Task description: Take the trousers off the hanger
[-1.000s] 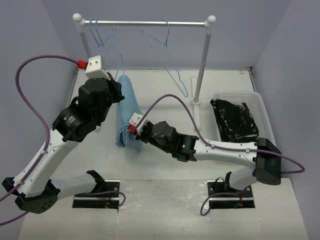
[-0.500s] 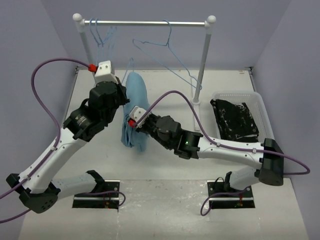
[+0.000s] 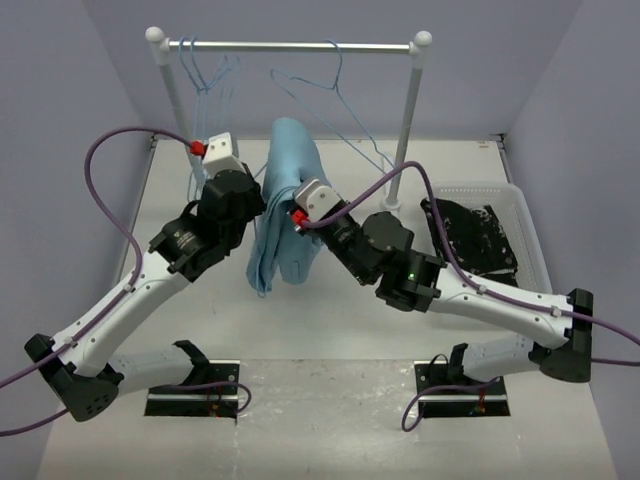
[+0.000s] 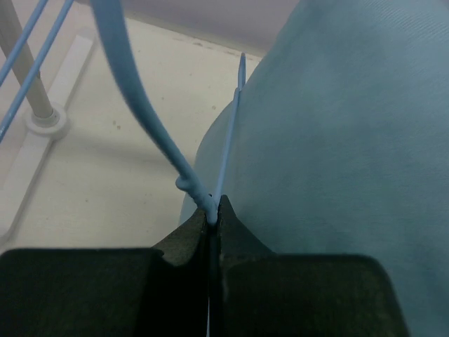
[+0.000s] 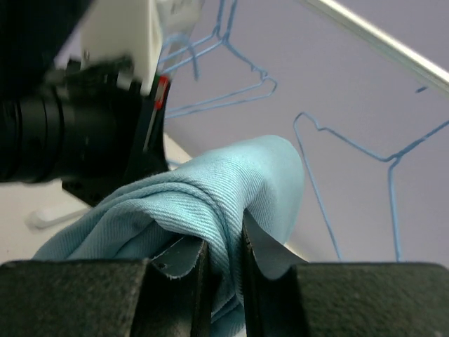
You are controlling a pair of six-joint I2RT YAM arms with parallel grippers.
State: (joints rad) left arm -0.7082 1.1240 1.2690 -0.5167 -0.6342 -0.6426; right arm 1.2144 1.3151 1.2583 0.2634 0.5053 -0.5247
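The sky-blue trousers hang in the air between my two grippers, bunched and folded over, below the rail. My left gripper is at their left side; in the left wrist view it is shut on the thin pale-blue wire of the hanger, with the trousers filling the right. My right gripper is at the trousers' right side. The right wrist view shows it shut on a thick fold of the trousers. The cloth hides most of the hanger in the top view.
A clothes rail on two white posts spans the back, with spare blue hangers at its left and middle. A white basket with dark cloth sits at the right.
The right arm has risen and moved right and toward the rail, lifting the trousers higher. The middle hanger on the rail has swung.
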